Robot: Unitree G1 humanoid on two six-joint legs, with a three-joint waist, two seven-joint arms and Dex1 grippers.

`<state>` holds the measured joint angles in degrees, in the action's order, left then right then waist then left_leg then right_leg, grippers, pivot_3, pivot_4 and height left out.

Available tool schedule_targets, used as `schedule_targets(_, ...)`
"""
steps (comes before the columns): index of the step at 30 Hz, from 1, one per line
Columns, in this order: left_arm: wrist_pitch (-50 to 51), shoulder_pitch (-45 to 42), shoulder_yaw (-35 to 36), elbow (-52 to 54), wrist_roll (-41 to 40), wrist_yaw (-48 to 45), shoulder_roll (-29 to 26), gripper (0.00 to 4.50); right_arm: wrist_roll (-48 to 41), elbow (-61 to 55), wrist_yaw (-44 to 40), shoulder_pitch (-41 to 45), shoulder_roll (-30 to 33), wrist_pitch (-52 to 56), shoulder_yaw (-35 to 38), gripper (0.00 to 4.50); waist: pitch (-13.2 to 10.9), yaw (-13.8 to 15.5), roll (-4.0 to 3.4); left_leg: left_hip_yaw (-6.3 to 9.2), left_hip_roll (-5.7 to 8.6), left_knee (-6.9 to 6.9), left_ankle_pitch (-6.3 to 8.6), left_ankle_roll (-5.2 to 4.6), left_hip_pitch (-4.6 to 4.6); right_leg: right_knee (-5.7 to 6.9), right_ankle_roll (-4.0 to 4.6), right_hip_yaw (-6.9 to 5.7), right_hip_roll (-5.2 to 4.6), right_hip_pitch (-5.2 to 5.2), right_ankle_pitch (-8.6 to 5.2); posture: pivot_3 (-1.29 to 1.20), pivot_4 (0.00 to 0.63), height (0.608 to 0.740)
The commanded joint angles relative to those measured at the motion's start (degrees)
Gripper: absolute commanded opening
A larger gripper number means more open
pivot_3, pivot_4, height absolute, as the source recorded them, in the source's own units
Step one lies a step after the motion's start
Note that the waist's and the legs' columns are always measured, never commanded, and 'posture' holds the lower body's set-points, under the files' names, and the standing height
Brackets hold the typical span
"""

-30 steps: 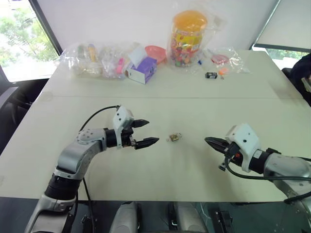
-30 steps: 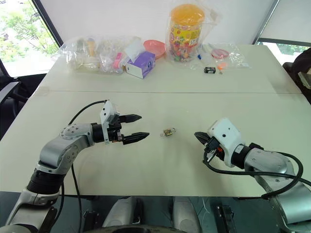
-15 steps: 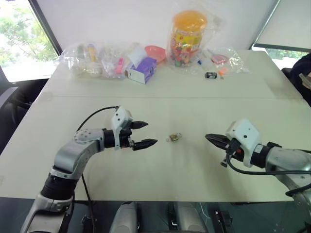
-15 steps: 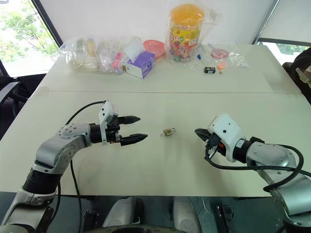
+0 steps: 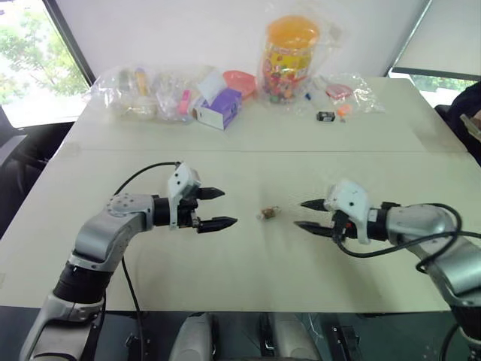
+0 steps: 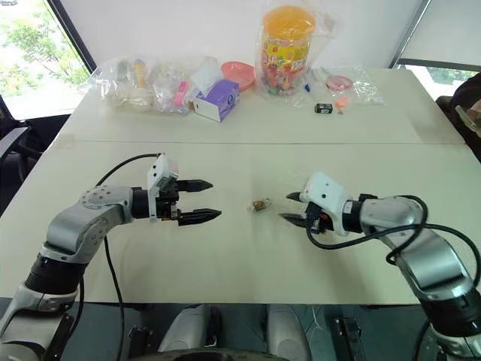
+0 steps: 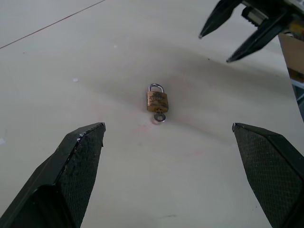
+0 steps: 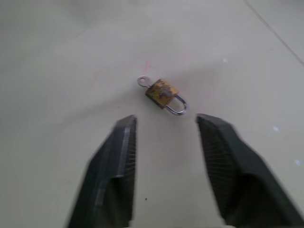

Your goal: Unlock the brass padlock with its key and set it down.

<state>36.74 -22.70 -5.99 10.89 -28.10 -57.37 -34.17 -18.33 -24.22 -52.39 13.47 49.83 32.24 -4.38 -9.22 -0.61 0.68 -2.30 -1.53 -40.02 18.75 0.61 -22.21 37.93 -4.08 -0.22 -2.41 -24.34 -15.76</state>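
The brass padlock [image 5: 268, 213] lies flat on the white table [image 5: 248, 271] between my two grippers, its silver shackle closed. A small silver key [image 7: 160, 117] sticks out of its bottom. My left gripper [image 5: 228, 207] hovers to the left of the lock, open wide and empty, pointing at it. My right gripper [image 5: 299, 213] is close on the lock's right side, open and empty, with its fingertips a short way from the brass padlock [image 8: 163, 92]. The right gripper [image 7: 214, 48] also shows beyond the lock in the left wrist view.
Along the table's far side stand clear plastic bags [image 5: 143, 90], a purple box [image 5: 220, 107], a pink bowl [image 5: 240, 79], a tall candy jar [image 5: 290, 53] and a small black item [image 5: 326, 116]. A seam [image 5: 248, 151] crosses the tabletop behind the grippers.
My right gripper has moved left, close to the padlock, and gone from shut to open. The left gripper stays open in about the same place. The padlock has not moved.
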Motion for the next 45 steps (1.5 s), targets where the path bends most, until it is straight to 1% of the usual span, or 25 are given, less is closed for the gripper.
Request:
schedule_targets(1,-0.61,-0.77,0.59,0.77,-0.22,-0.38,-0.48,4.5,2.95,4.57,-3.77,4.7,-0.74,-4.55,-4.44,3.96,0.0,0.0,0.0,0.0,0.0,0.0,0.0,0.0,0.0,0.0,0.0,0.0,0.0,0.0,0.0,0.0,0.15,0.74)
schedule_targets(2,-0.58,-0.71,0.67,0.89,-0.26,-0.38,-0.57,4.5,3.63,5.88,-4.61,5.74,-1.05,-5.45,-5.67,4.43,0.0,0.0,0.0,0.0,-0.01,-0.01,0.0,0.0,0.0,0.0,0.0,0.0,0.0,0.0,0.0,0.0,0.15,0.74)
schedule_targets(3,-0.47,-0.49,0.71,1.24,-0.32,-0.23,-0.61,4.5,5.91,9.02,-5.74,7.57,-1.7,-8.25,-8.15,4.43,0.0,0.0,0.0,0.0,-0.01,0.0,0.0,0.0,0.0,0.0,0.0,0.0,0.0,0.0,0.0,0.0,0.15,0.74)
schedule_targets(5,-0.32,-0.07,0.79,2.02,-0.5,-0.05,-0.68,4.5,7.59,14.03,-7.48,10.77,-3.91,-10.43,-11.04,4.43,0.0,-0.02,0.0,0.0,-0.02,-0.01,0.0,0.0,0.0,0.01,0.0,0.0,0.0,0.0,0.0,0.0,0.15,0.74)
schedule_targets(7,-0.06,0.2,0.96,2.55,-0.77,0.06,-0.79,4.5,7.3,17.45,-8.65,13.14,-6.42,-10.68,-11.94,4.43,-0.01,-0.03,0.0,-0.01,-0.01,-0.01,0.0,0.01,0.0,0.01,0.0,0.0,-0.02,-0.01,0.0,0.0,0.15,0.74)
schedule_targets(10,-0.06,0.57,1.25,3.04,-0.71,0.37,-1.07,4.5,9.67,25.26,-10.34,17.09,-9.55,-13.9,-14.16,4.43,-0.02,-0.03,-0.02,-0.01,-0.02,-0.01,-0.01,0.01,0.0,0.03,0.0,0.0,-0.06,-0.03,0.0,0.0,0.15,0.74)
schedule_targets(18,0.09,1.68,1.79,4.84,-0.73,2.0,-1.25,4.5,12.17,42.16,-13.9,22.78,-15.16,-19.9,-15.0,4.43,-0.02,-0.07,-0.02,-0.07,-0.01,-0.02,-0.01,0.02,-0.01,0.04,0.0,0.0,-0.16,-0.03,0.01,0.0,0.15,0.74)
schedule_targets(25,0.0,2.23,2.1,5.33,-0.84,2.66,-1.59,4.5,14.32,49.63,-14.29,24.24,-18.84,-24.05,-15.52,4.43,-0.01,-0.48,-0.03,-0.14,-0.09,-0.02,-0.02,0.04,0.13,0.13,0.01,0.01,-0.15,-0.02,0.02,0.0,0.15,0.74)
schedule_targets(26,-0.03,2.23,2.13,5.28,-0.86,2.71,-1.62,4.5,14.57,50.01,-14.32,24.23,-19.21,-24.43,-15.6,4.2,-0.01,-0.54,-0.03,-0.15,-0.1,-0.02,-0.02,0.04,0.14,0.14,0.01,0.01,-0.14,-0.02,0.02,0.0,0.15,0.74)
schedule_targets(28,-0.13,2.27,2.1,5.25,-0.82,2.81,-1.68,4.5,15.18,50.2,-14.48,23.93,-19.63,-25.11,-15.88,3.58,-0.01,-0.55,-0.03,-0.18,-0.13,-0.01,-0.02,0.04,0.19,0.16,0.01,0.02,-0.13,0.0,0.02,0.0,0.15,0.74)
schedule_targets(30,-0.11,2.24,2.11,5.16,-0.87,2.85,-1.68,4.5,16.07,49.48,-14.74,23.08,-19.53,-25.89,-16.43,2.65,-0.01,-0.52,-0.03,-0.19,-0.13,-0.01,-0.03,0.05,0.2,0.17,0.02,0.03,-0.13,0.0,0.02,0.0,0.15,0.74)
schedule_targets(33,-0.2,2.16,2.02,4.76,-0.87,2.83,-1.56,4.5,16.71,47.05,-15.01,20.98,-19.12,-26.23,-16.83,1.11,0.0,-0.32,-0.03,-0.18,-0.13,-0.01,-0.03,0.05,0.22,0.17,0.02,0.03,-0.15,0.04,0.02,0.0,0.15,0.74)
schedule_targets(34,-0.35,2.03,1.87,4.35,-0.74,2.78,-1.43,4.5,16.95,45.86,-14.88,20.09,-18.85,-26.1,-16.81,0.73,0.0,-0.3,-0.03,-0.18,-0.13,-0.01,-0.03,0.05,0.22,0.17,0.02,0.03,-0.15,0.05,0.02,0.0,0.15,0.74)
schedule_targets(38,-0.54,0.98,1.37,2.67,-0.47,2.74,-0.71,4.5,19.05,39.87,-13.54,16.86,-16.31,-26.74,-16.36,0.75,0.02,-0.15,-0.06,-0.18,-0.12,-0.01,-0.02,0.05,0.23,0.16,0.02,0.02,-0.17,0.07,0.02,0.0,0.15,0.74)
schedule_targets(42,0.62,-1.16,1.44,0.18,-1.49,2.72,1.05,4.5,21.49,29.49,-8.31,13.48,-13.18,-28.49,-13.36,0.75,0.02,0.55,-0.05,-0.16,-0.04,-0.01,-0.02,0.04,0.18,0.13,0.01,0.02,-0.25,0.07,0.02,0.0,0.15,0.74)
schedule_targets(45,2.79,-3.9,1.24,-2.15,-3.05,2.5,3.35,4.5,25.66,20.36,-3.03,11.59,-10.27,-32.84,-10.48,0.75,0.01,1.1,-0.05,-0.17,0.02,-0.04,-0.02,0.04,0.11,0.1,0.01,0.01,-0.23,0.03,0.02,0.0,0.15,0.74)
